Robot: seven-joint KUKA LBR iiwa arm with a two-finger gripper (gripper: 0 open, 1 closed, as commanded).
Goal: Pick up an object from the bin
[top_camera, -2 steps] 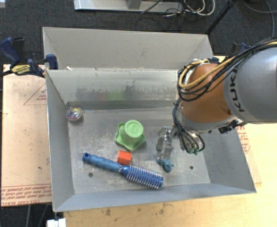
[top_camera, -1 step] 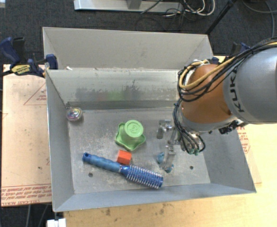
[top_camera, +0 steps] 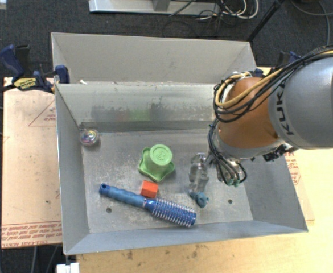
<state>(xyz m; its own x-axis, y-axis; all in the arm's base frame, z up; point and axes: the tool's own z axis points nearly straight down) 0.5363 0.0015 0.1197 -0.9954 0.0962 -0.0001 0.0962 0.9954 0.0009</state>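
My gripper (top_camera: 199, 182) hangs low over the bin floor, right of centre. A small teal-blue piece (top_camera: 201, 198) lies right at its lower tip; whether it is gripped cannot be made out. A green cup-shaped thing (top_camera: 156, 162) with a round top stands just to the gripper's left. Below that lies a small orange-red block (top_camera: 149, 190). It touches a blue hairbrush (top_camera: 149, 205) lying slantwise along the front of the bin, with its bristled head towards the gripper.
A small shiny ball (top_camera: 89, 137) rests in the bin's far left corner. The arm's orange wrist cover and cables overhang the bin's right side. Bare floor lies to the right of the gripper and along the back wall.
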